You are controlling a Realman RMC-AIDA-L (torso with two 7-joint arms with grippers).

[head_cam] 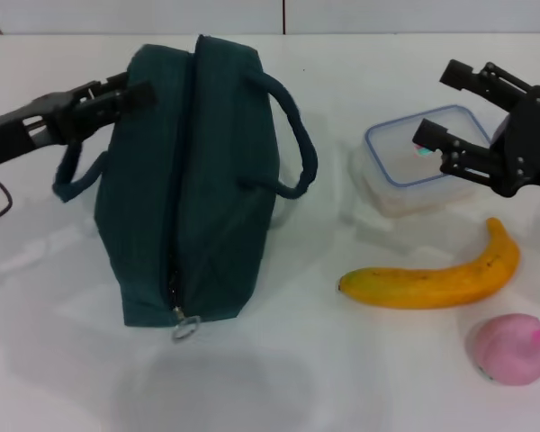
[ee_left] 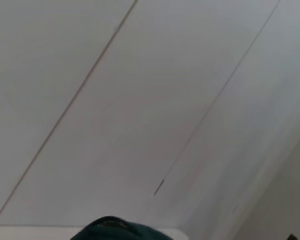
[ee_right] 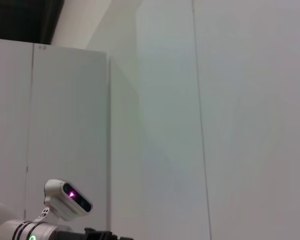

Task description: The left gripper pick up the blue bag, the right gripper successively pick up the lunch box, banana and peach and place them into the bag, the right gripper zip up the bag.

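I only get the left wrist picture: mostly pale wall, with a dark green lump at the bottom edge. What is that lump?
Observer: It is the top of the bag, a dark teal bag lying on the white table; the head view shows it whole.
Operator: Is the bag open?
Observer: The head view shows its zipper line running along the top, with the ring pull at the near end.
Operator: Where is the arm carrying my camera?
Observer: The left gripper is at the bag's far left side, near a handle.
Operator: Anything else on the table?
Observer: A lunch box, a banana and a peach lie to the right, with the right gripper open above the lunch box.
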